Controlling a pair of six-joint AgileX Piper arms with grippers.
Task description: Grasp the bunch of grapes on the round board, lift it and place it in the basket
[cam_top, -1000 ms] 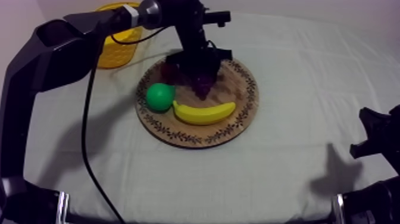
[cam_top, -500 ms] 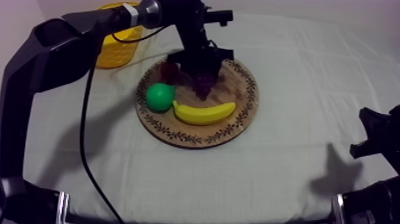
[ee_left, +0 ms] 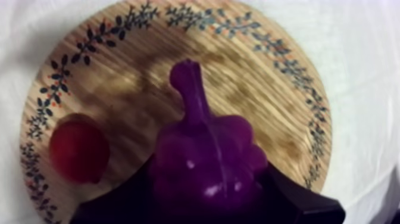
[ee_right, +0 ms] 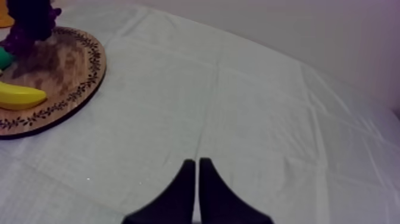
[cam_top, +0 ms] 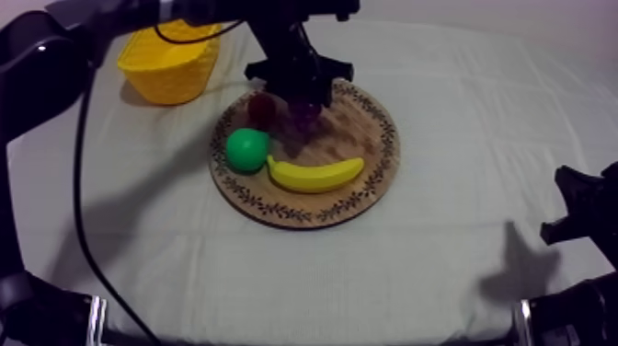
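The purple bunch of grapes (cam_top: pixel 305 112) hangs just above the far part of the round wooden board (cam_top: pixel 364 138), with my left gripper (cam_top: pixel 299 85) shut on it. In the left wrist view the grapes (ee_left: pixel 205 158) sit between my black fingers (ee_left: pixel 119 205), stem pointing away, over the board (ee_left: pixel 119 77). The yellow basket (cam_top: pixel 170 63) stands at the far left of the table. My right gripper (ee_right: pixel 197 162) rests low over the cloth, fingers together as a narrow wedge. From there the lifted grapes (ee_right: pixel 30 24) show over the board (ee_right: pixel 65 65).
On the board lie a small red fruit (cam_top: pixel 262 108), a green pear (cam_top: pixel 246 149) and a banana (cam_top: pixel 314 173). The red fruit (ee_left: pixel 78 150) sits close beside the held grapes. My right arm (cam_top: pixel 577 210) stays at the table's right edge.
My left gripper has risen with the grapes, lifting them off the board. The arm has swung up and back, uncovering the basket. The right arm has not moved.
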